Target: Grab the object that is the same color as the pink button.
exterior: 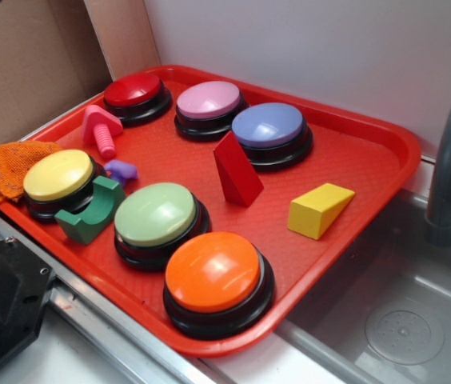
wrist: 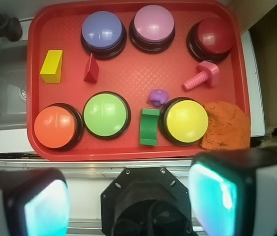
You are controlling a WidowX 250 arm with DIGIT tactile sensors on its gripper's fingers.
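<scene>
Pink toy bolt (exterior: pixel 101 129) lies on its side on the red tray (exterior: pixel 353 172), back-left area in the exterior view, between the red button (exterior: pixel 135 97) and the yellow button (exterior: pixel 57 181), touching neither; threaded shaft points toward the small purple piece (exterior: pixel 121 170) nearby. It matches the pink button (exterior: pixel 209 106), which sits in the back row between the red one and the lavender-blue button (exterior: pixel 269 130). Bolt looks like hard plastic: likely light, stiff, not fragile, head flat-sided, shaft ribbed so probably some grip there. Round shaft could roll or pivot if pinched off-center; best hold is probably across the shaft just by the head, or across the head's flat faces. Clearance to the red button is modest, so approach needs care. End effector (wrist: pixel 131 204) shows only in the wrist view, at the bottom of frame: fingers (wrist: pixel 45 204) wide apart, nothing between them, held high and back, off the near edge of the tray over the counter (wrist: pixel 128 164), camera looking down on the whole tray. In that view the bolt sits upper right, well apart from the end effector. Orange cloth (wrist: pixel 225 126) lies over the tray's corner by the yellow button. No contact with anything yet.
</scene>
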